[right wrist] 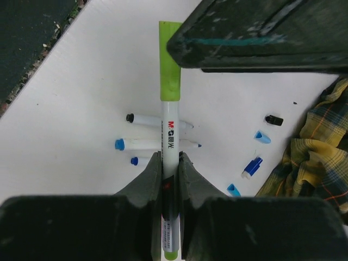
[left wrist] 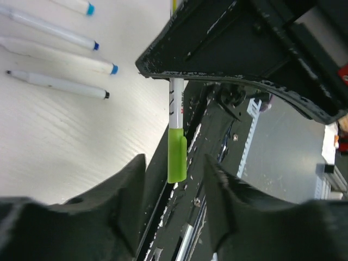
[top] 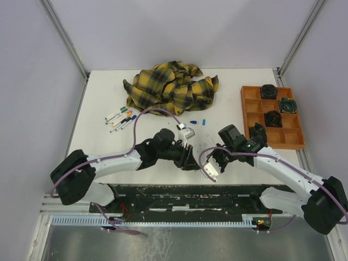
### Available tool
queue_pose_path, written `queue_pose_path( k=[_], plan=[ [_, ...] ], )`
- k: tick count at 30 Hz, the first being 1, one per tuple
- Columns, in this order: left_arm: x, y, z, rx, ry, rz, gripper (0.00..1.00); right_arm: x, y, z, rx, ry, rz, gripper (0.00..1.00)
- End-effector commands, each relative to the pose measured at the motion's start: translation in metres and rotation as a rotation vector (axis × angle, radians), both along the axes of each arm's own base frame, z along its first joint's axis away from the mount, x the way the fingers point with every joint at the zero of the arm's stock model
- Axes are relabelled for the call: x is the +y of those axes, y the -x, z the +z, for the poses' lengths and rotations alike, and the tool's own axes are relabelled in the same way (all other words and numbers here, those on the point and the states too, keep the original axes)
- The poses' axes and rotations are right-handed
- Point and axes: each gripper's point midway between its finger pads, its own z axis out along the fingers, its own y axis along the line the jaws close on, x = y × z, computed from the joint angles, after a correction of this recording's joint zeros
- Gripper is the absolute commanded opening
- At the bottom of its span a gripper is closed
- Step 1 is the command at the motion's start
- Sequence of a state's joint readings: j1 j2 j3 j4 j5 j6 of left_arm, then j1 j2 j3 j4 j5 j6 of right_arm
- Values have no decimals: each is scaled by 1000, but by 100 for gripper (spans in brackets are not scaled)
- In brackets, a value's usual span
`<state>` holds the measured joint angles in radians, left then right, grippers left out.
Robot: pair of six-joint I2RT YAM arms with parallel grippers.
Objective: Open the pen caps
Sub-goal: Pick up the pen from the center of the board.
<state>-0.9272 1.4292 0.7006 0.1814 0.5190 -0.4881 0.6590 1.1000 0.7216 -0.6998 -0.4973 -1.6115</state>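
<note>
My right gripper [right wrist: 170,157] is shut on a white pen [right wrist: 170,136] around the middle of its barrel. The pen's green cap [right wrist: 169,65] points away from that gripper, toward my left gripper [right wrist: 261,38]. In the left wrist view the green cap [left wrist: 176,155] hangs between the fingers of my open left gripper [left wrist: 175,163], with a gap on each side. Both grippers meet near the table's front edge [top: 198,160]. Loose pen caps [right wrist: 262,137] in blue and black lie on the table. Several more pens [top: 122,117] lie at the left.
A yellow-and-black plaid cloth [top: 171,87] is heaped at the back of the table. An orange compartment tray [top: 253,103] with dark bundles stands at the right. Three uncapped pens [right wrist: 155,144] lie under the held one. The black base rail [top: 185,193] runs along the near edge.
</note>
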Motion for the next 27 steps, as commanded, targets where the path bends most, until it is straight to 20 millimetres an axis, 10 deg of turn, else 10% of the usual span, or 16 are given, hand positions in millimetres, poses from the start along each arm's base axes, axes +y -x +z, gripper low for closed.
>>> queue_pose_path(
  k=[1, 10, 13, 27],
  plan=[
    [7, -25, 54, -193, 156, 145, 57, 7, 2, 29, 50, -93, -61, 0],
    [48, -34, 138, -393, 541, 382, 62, 9, 12, 82, 379, -227, -289, 0],
    [71, -32, 165, -430, 730, 474, 80, 11, 21, 98, 528, -250, -354, 0],
    [94, 0, 217, -541, 1057, 397, 92, 6, 26, 154, 980, -528, -485, 0]
  ],
)
